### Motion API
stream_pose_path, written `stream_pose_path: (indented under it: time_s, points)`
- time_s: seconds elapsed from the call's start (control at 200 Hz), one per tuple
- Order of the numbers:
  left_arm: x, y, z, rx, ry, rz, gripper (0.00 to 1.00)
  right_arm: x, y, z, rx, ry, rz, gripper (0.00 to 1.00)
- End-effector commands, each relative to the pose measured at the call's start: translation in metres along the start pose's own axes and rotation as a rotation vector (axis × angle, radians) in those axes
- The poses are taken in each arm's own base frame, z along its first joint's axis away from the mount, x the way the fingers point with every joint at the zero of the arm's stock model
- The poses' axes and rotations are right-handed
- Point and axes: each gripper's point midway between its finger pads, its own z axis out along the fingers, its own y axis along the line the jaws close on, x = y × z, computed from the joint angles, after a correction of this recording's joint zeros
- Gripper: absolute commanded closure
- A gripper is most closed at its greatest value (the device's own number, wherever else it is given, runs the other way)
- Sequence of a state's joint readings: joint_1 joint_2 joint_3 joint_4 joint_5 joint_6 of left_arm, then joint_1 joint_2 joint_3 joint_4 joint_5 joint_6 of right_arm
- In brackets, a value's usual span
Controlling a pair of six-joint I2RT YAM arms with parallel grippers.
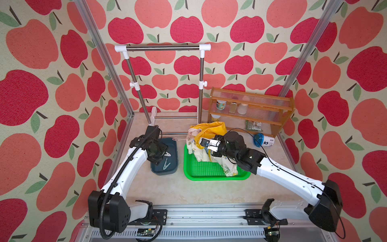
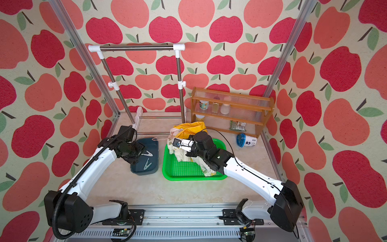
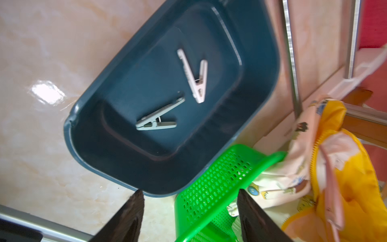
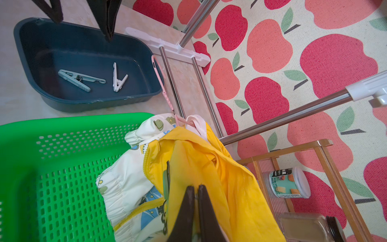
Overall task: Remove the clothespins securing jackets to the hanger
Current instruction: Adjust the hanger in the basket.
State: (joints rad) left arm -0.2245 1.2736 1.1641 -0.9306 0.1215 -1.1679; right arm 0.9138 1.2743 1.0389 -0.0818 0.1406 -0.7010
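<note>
My left gripper [image 3: 189, 191] has its jaws spread wide with nothing between them, hanging over the dark blue bin [image 3: 88, 150]. My right gripper [image 4: 196, 187] has its jaws pressed together on the yellow lining of the jacket [image 4: 188, 155], which slumps half in the green tray [image 4: 25, 146].

Both clothespins [image 3: 160, 120] lie loose on the bin floor, apart from each other, so I read the unpinning as done. They're light, hard, slick plastic; to lift one I'd pinch across its flared handle ends.

The jacket is limp and slippery, so the zip edge looks like my surest hold. The hanger [image 4: 159, 77] is thin, pink plastic, with its hook at the bin's rim and its neck in the collar. I'd take it just below the hook.
</note>
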Motion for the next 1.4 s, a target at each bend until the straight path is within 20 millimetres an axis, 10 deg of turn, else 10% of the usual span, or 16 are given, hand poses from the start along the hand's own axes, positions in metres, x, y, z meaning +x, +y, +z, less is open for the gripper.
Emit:
stream_pose_path:
  time_s: [0.0, 0.22, 0.5, 0.7, 1.035, 1.396]
  points:
    - [-0.005, -0.033, -0.041, 0.099, -0.129, 0.099, 0.23, 0.000, -0.018, -0.016, 0.054, 0.006, 0.067, 1.00]
    - [0.009, -0.093, -0.077, 0.373, -0.213, 0.278, 0.14, -0.004, -0.050, -0.057, 0.087, -0.094, 0.315, 1.00]
    - [-0.010, -0.106, -0.137, 0.471, -0.406, 0.395, 0.09, -0.015, -0.108, -0.122, 0.126, -0.307, 0.558, 1.00]
    - [0.001, -0.117, -0.137, 0.537, -0.336, 0.460, 0.09, -0.026, -0.132, -0.148, 0.103, -0.437, 0.629, 1.00]
    - [0.042, -0.151, -0.083, 0.588, -0.125, 0.541, 0.20, -0.040, -0.160, -0.184, 0.016, -0.557, 0.671, 1.00]
    - [0.084, -0.229, -0.128, 0.816, -0.177, 0.807, 0.24, -0.036, -0.158, -0.182, -0.053, -0.545, 0.719, 1.00]
